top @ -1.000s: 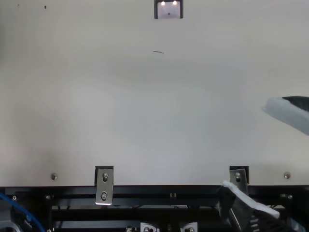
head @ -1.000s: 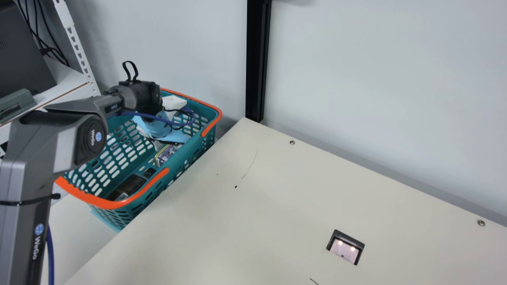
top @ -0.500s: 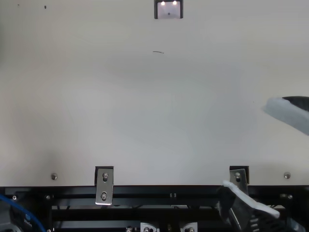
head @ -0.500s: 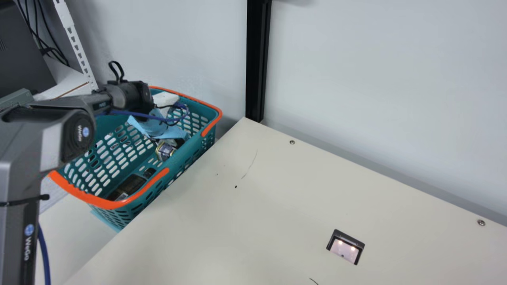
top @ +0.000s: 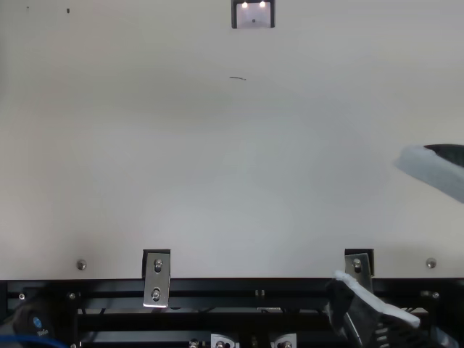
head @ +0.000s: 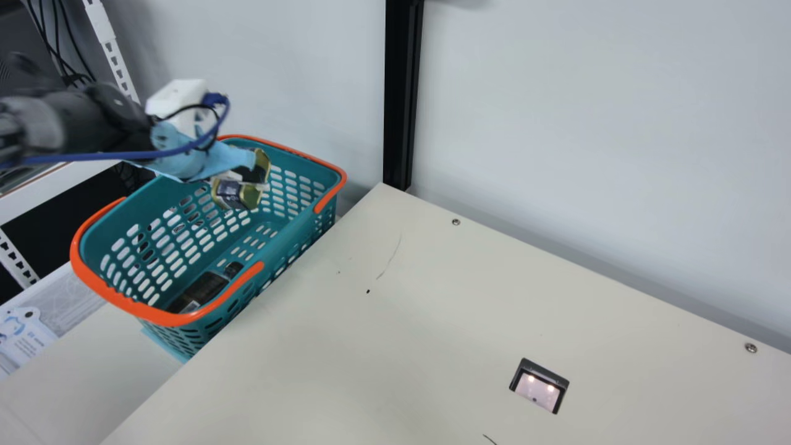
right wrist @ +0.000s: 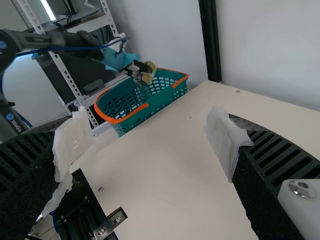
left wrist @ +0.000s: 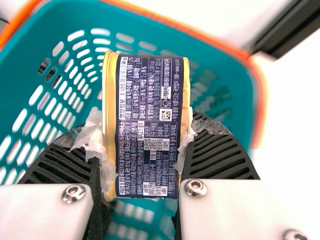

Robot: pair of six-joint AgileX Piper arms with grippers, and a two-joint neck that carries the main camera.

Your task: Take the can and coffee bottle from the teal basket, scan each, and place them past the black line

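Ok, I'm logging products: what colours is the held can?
The can has a dark navy label with white print and gold ends, clearest in the left wrist view.

At left in the main view, the teal basket has rows of oval holes and orange edging; the dark-brown coffee bottle shows lower left. The can, upper left, pairs gold ends with navy, densely patterned in white print in the left wrist view. The worktop is cream, the scanner window pinkish in black, the post black, the cable blue.
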